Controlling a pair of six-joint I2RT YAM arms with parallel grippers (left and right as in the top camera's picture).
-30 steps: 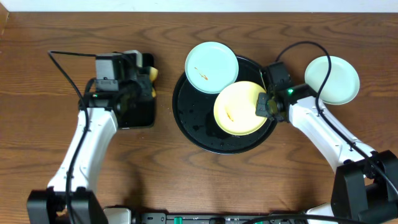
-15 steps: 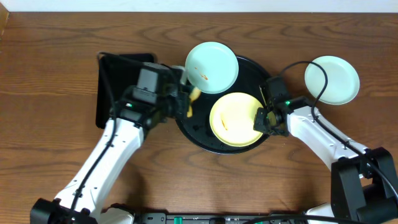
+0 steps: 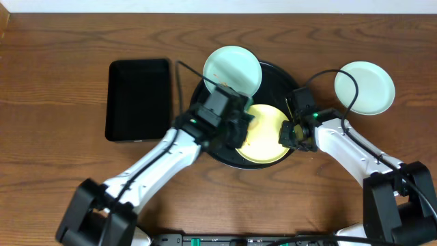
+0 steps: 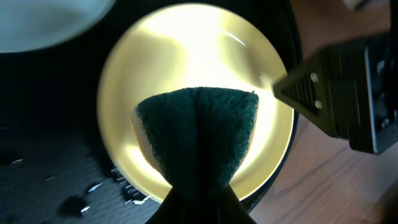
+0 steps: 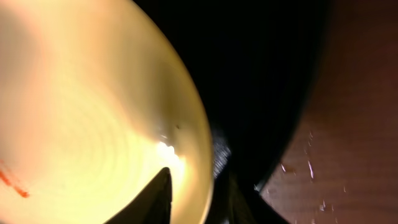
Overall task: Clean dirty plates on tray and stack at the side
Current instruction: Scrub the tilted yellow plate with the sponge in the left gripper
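My left gripper is pinched tight on a sponge, dark green scouring face towards the camera with a sliver of yellow foam at its left edge. The pad sits over the lower middle of the yellow plate; I can't tell from the wrist view whether it is actually pressing on the surface. From overhead, the left gripper reaches in over the left half of the round tray, covering that side of the yellow plate. My right gripper is at the yellow plate's right edge: its wrist view shows one finger on top of the rim and the other outside it, right gripper partly open at the plate, which carries a small orange-red streak. That plate lies inside the tray, right of centre. Pale crumbs dot the tray floor beside it. A mint plate with orange specks overlaps the tray's upper-left rim. Another mint plate rests on the wooden table well right of the tray. A rectangular black tray lies left of it.
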